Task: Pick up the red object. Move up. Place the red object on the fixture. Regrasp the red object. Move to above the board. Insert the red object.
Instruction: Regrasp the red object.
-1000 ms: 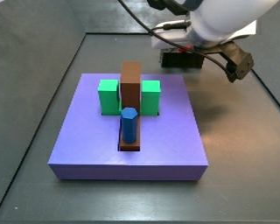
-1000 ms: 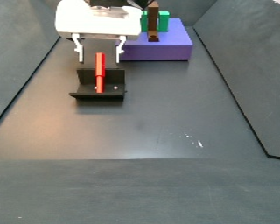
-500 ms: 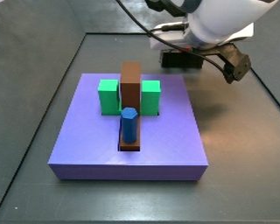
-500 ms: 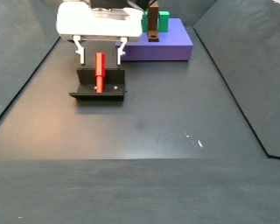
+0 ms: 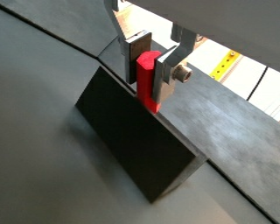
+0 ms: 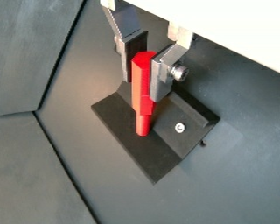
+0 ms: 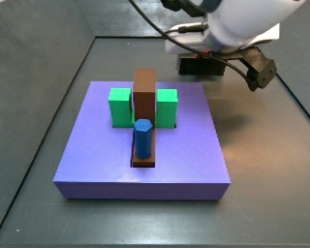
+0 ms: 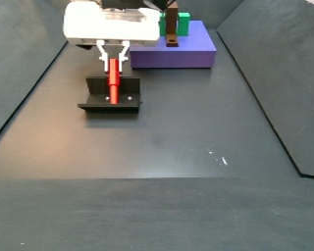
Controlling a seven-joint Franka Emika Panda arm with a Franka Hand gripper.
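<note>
The red object (image 8: pixel 115 82) leans on the fixture (image 8: pixel 110 102), its lower end on the base plate, and also appears in both wrist views (image 5: pixel 146 83) (image 6: pixel 143 94). My gripper (image 8: pixel 115 59) is down over its upper part, and the two pads press its sides (image 6: pixel 146 63) (image 5: pixel 150 61), so it is shut on the red object. The fixture (image 6: pixel 168 149) lies dark under the peg. The board (image 7: pixel 144 155) is a lavender slab apart from the fixture (image 7: pixel 201 66). In that side view the arm hides the red object.
On the board stand two green blocks (image 7: pixel 120 107), a long brown bar (image 7: pixel 144 95) and a blue upright peg (image 7: pixel 142 139). The board (image 8: pixel 188 55) lies beyond the fixture. Dark walls edge the grey floor (image 8: pixel 173 147).
The fingers, which stood wide on either side of the red object, have come together onto it. The arm and the peg have stayed in place.
</note>
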